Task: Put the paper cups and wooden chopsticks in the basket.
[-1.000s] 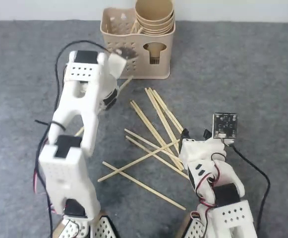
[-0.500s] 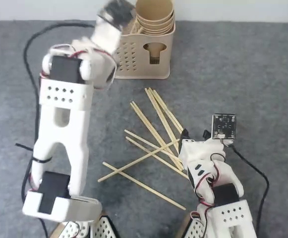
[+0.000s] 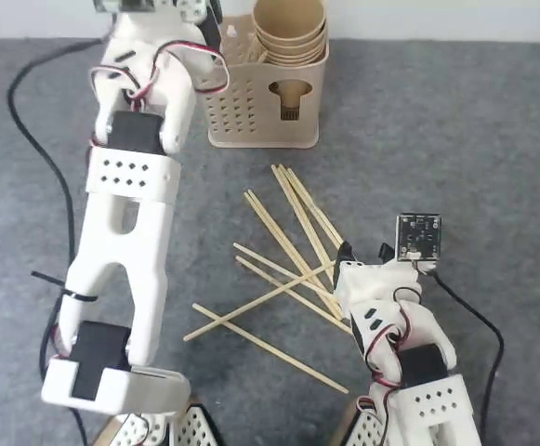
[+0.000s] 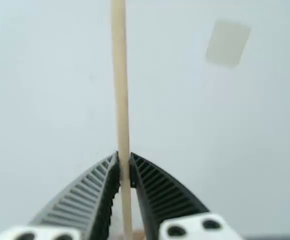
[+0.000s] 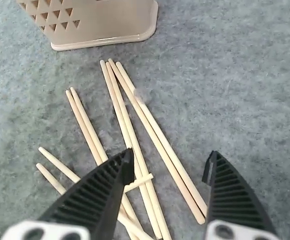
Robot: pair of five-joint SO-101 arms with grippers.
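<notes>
The left gripper point(image 4: 125, 169) was clamped on one chopstick point(image 4: 119, 75), whose long axis ran straight out past the jaws. The gripper was raised just beside the basket point(image 3: 251, 125), at the rim nearest that arm.

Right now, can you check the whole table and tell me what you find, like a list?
Surface: grey mat.
Job's things: basket at the far edge with cups stacked inside; loose chopsticks scattered on the mat; one chopstick held.
Clutter: nothing seen.
Grippers: left gripper shut on the chopstick, up by the basket; right gripper open above the loose chopsticks.
Cables: black cables trail on the mat beside each arm.
Surroundings: pale wall behind.
</notes>
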